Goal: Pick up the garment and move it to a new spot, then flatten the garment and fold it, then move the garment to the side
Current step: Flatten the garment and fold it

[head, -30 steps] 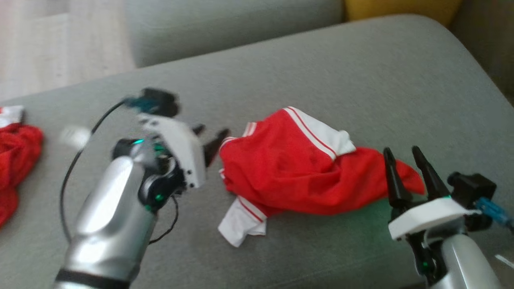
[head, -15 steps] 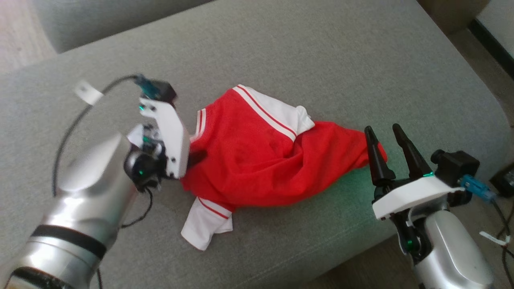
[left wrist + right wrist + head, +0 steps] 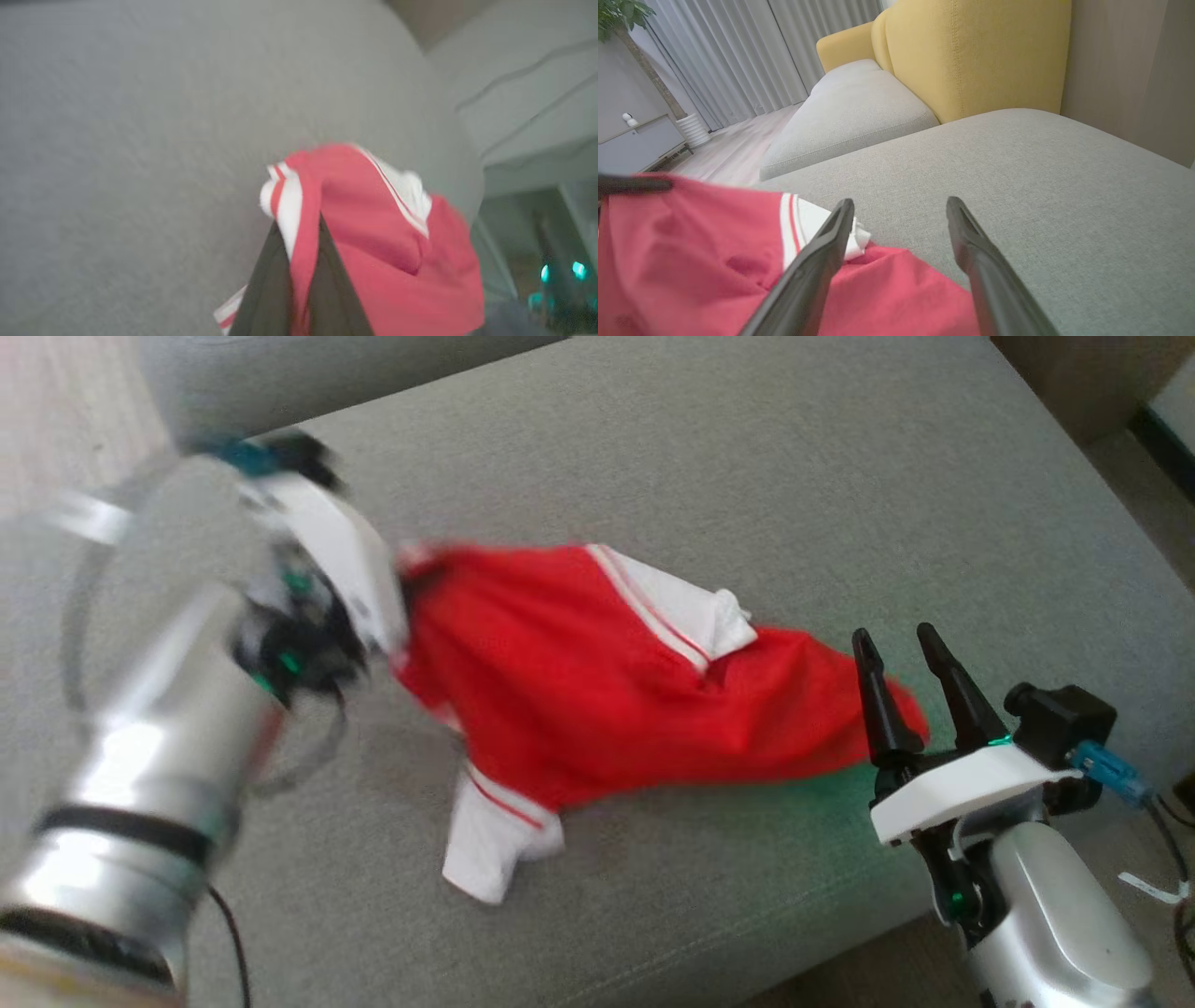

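Crumpled red-and-white garment [image 3: 635, 709] lying mid sofa cushion [image 3: 747, 457], unflattened, unfolded. Pinched at its striped left edge by the closed left claw [image 3: 299, 228], that end seemingly lifted. Pick-up barely under way by the look; moving, flattening, folding, setting aside all left. Right claw [image 3: 901, 644] gaping, empty, poised at the garment's right end near the cushion's front edge. Left forearm [image 3: 159, 737] blurred, angled in from front-left.

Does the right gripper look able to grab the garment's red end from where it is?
Probably yes: the right gripper stands open at the red end of the garment, with nothing between them.
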### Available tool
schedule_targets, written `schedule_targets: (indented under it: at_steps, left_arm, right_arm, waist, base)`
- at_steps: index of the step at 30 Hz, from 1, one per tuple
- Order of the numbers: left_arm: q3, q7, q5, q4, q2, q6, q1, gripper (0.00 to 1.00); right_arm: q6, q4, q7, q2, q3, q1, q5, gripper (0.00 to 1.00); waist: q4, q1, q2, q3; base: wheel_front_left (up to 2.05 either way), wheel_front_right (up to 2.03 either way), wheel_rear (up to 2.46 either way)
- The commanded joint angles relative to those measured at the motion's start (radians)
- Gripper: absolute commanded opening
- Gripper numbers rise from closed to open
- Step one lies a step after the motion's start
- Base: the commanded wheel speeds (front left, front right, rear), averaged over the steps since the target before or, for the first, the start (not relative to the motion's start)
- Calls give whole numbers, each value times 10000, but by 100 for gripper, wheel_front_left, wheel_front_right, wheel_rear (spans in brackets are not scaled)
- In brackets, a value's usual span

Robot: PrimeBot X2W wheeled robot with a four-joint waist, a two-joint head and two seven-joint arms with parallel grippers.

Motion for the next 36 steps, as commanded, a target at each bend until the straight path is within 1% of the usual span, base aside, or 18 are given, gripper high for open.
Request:
schedule_targets:
  at_steps: [1,5,7,11,13,14,15,20,24,26,28,30,31,32,33,34,36]
  left_arm:
    - [708,-362,-136,-97,368,150,-1049,0]
    - [1936,-1878,-588,757,323,1272,-1741,0]
    - [2407,-2548,-742,1196,351,1750,-2013,0]
    - [2731,-3731,-579,2072,529,2402,-2320,0]
    - [2845,-4294,-508,2488,649,2577,-2359,0]
    - [2867,-4518,-481,2654,682,2531,-2350,25]
    - [2924,-4642,-530,2807,669,2420,-2327,100]
    - [2621,-4759,-326,3358,552,1745,-2225,100]
    - [2032,-4929,187,3390,509,965,-2137,100]
    - [1676,-5135,543,3303,552,667,-2065,100]
    - [1481,-5564,761,3096,583,445,-1920,100]
    - [1262,-6116,1035,2796,664,306,-1683,100]
    - [1130,-6445,1207,2600,696,271,-1515,100]
    - [1130,-6445,1207,2600,696,271,-1515,100]
    - [975,-6804,1421,2376,753,261,-1324,100]
    - [848,-7198,1633,2124,814,302,-1112,100]
    - [665,-7733,2081,1422,925,552,-579,100]
  right_arm:
    - [65,-302,-125,-147,171,-238,58,100]
    - [65,-380,-158,-157,243,-306,108,100]
    - [65,-394,-175,-149,312,-363,166,100]
    - [65,-329,-251,-148,444,-545,297,100]
    - [65,-274,-320,-133,521,-659,365,100]
    - [65,-237,-358,-121,543,-702,390,100]
    - [65,-194,-391,-117,556,-732,407,100]
    - [65,96,-499,-160,539,-727,438,100]
    - [65,262,-525,-231,498,-627,411,100]
    - [65,296,-513,-288,443,-528,365,100]
    - [65,287,-488,-327,358,-400,308,100]
    - [65,246,-456,-338,259,-257,245,100]
    - [65,209,-442,-330,209,-178,209,100]
    - [65,209,-442,-330,209,-178,209,100]
    - [65,162,-429,-311,159,-100,174,100]
    - [65,120,-416,-301,102,-23,152,100]
    - [65,38,-374,-280,9,137,112,100]
  waist:
    - [51,0,0,11]
    - [1,0,0,234]
    - [-101,0,0,416]
    - [-387,0,0,797]
    - [-541,0,0,943]
    - [-598,0,0,978]
    - [-632,0,0,997]
    - [-500,0,0,766]
    - [-187,0,0,279]
    - [10,0,0,9]
    - [206,0,0,-248]
    - [393,0,0,-472]
    - [483,0,0,-565]
    - [483,0,0,-565]
    - [568,0,0,-636]
    - [663,0,0,-697]
    - [851,0,0,-790]
  base:
    - [0,0,0]
    - [0,0,0]
    - [0,0,0]
    - [0,0,0]
    - [0,0,0]
    - [0,0,0]
    - [0,0,0]
    - [0,0,0]
    - [0,0,0]
    - [0,0,0]
    - [0,0,0]
    - [0,0,0]
    - [0,0,0]
    - [0,0,0]
    - [0,0,0]
    - [0,0,0]
    - [0,0,0]
